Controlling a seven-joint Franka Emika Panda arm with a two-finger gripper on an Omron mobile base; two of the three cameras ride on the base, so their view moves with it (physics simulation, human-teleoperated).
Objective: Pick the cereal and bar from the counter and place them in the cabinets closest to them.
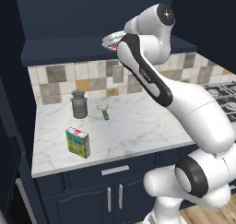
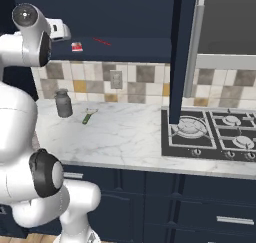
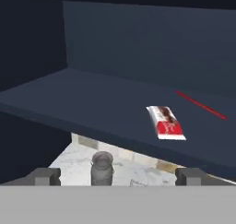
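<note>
Left base view: you have the arm raised high, its hand up at the front edge of the wall cabinet [image 1: 69, 50] shelf. The pincer itself is hidden behind the wrist here, so you cannot tell its state from this side. On the counter [image 1: 138, 131] the cereal [image 1: 77, 142] stands upright near the front edge, toward the left, its long axis vertical and its patchwork face turned toward you and a little left. The grey jug [image 1: 79, 104] stands farther back, well apart from the box, and a small green-handled tool [image 1: 104, 111] lies just right of the jug.

Right base view: you see the bar [image 2: 77, 47] lying flat on the cabinet shelf, just right of the hand. It is too small here to read its axis. A thin red line [image 2: 102, 41] lies on the shelf farther right. The jug and the tool sit below on the counter, and a black hob [image 2: 220, 134] lies to the right.

Hand view: your gripper [image 3: 119, 176] has its fingertips standing wide apart and holds nothing. The bar lies flat on the shelf ahead, clear of both tips, its long axis running from the far left to the near right, red end nearest you.
</note>
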